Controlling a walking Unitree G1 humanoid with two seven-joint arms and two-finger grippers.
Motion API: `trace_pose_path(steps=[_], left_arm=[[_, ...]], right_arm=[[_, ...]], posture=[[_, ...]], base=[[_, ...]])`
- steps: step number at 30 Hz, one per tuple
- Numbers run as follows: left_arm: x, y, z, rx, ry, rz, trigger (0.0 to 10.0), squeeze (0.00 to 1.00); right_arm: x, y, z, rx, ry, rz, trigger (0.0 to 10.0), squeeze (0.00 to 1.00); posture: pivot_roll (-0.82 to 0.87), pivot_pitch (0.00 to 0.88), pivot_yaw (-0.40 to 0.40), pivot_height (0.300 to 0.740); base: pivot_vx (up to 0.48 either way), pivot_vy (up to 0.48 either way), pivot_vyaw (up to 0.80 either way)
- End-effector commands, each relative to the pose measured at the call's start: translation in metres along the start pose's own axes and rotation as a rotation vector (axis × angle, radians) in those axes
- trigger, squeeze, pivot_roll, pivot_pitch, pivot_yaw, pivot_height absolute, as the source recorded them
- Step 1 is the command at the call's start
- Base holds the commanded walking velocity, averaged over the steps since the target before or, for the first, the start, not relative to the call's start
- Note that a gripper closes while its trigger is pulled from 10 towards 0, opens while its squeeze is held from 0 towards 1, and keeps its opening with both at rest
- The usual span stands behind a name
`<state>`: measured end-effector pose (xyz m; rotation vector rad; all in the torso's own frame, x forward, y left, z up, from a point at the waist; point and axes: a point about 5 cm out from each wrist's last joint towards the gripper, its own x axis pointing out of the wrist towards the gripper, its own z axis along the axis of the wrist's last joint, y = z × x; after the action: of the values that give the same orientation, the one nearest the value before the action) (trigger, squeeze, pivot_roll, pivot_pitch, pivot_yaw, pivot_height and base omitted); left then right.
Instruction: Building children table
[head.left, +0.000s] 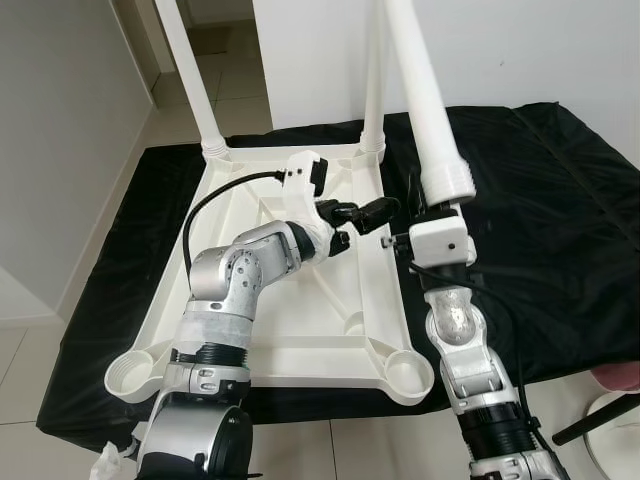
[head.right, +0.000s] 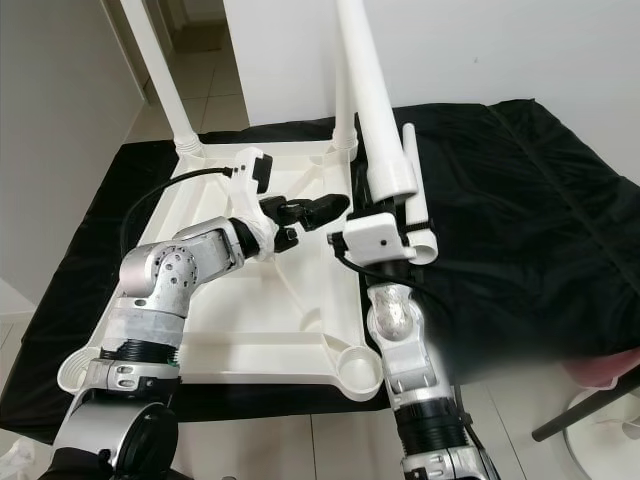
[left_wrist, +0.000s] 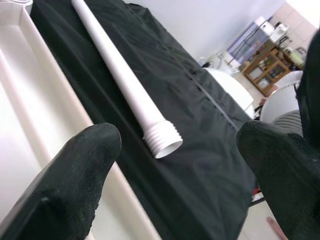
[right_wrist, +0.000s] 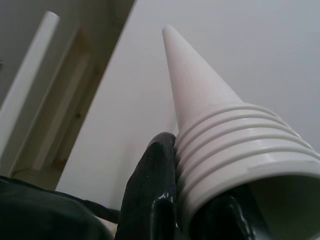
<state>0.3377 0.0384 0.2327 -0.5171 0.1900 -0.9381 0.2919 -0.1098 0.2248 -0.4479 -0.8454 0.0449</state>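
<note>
On the black cloth spread over the work table lies the upturned white plastic table top, its ribbed underside facing up and round leg sockets at the corners. Two white legs stand screwed into the far sockets: the far-left leg and the far-right leg. The near-left socket and near-right socket are hollow cups with nothing in them. Over the middle of the table top, the left arm bends sharply at the elbow and reaches toward the right, so that the left gripper hovers above the right rim with its two black fingers spread apart and holding nothing; in the left wrist view the rounded, matt black fingertips frame the table's edge and the cloth beyond it. Just right of the table, the right arm rises straight up from the near edge, and the right gripper is clamped on a loose leg, gripping it at its ribbed threaded end and holding it nearly upright, leaning slightly to the left. That leg is a smooth, tapering white tube, its open threaded mouth facing down toward the wrist camera, glossy black fingers pressed against the threads.
</note>
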Motion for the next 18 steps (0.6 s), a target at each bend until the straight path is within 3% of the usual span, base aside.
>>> trace_pose_path(steps=[1, 9, 18], left_arm=[[0.000, -0.002, 0.010, -0.031, -0.022, -0.023, 10.0, 0.00], [-0.006, 0.002, 0.030, -0.113, -0.090, -0.061, 10.0, 0.00], [-0.015, 0.028, 0.041, -0.128, -0.121, 0.030, 10.0, 0.00]], right_arm=[[-0.004, 0.015, 0.004, 0.009, -0.031, 0.089, 10.0, 0.00], [-0.022, 0.031, -0.001, 0.031, 0.013, 0.185, 10.0, 0.00], [-0.034, 0.028, -0.007, 0.020, 0.048, 0.192, 10.0, 0.00]], posture=[[-0.10, 0.000, 0.073, 0.740], [-0.10, 0.000, 0.070, 0.740], [-0.11, 0.000, 0.066, 0.740]], base=[[0.000, 0.000, 0.00], [0.000, 0.000, 0.00], [0.000, 0.000, 0.00]])
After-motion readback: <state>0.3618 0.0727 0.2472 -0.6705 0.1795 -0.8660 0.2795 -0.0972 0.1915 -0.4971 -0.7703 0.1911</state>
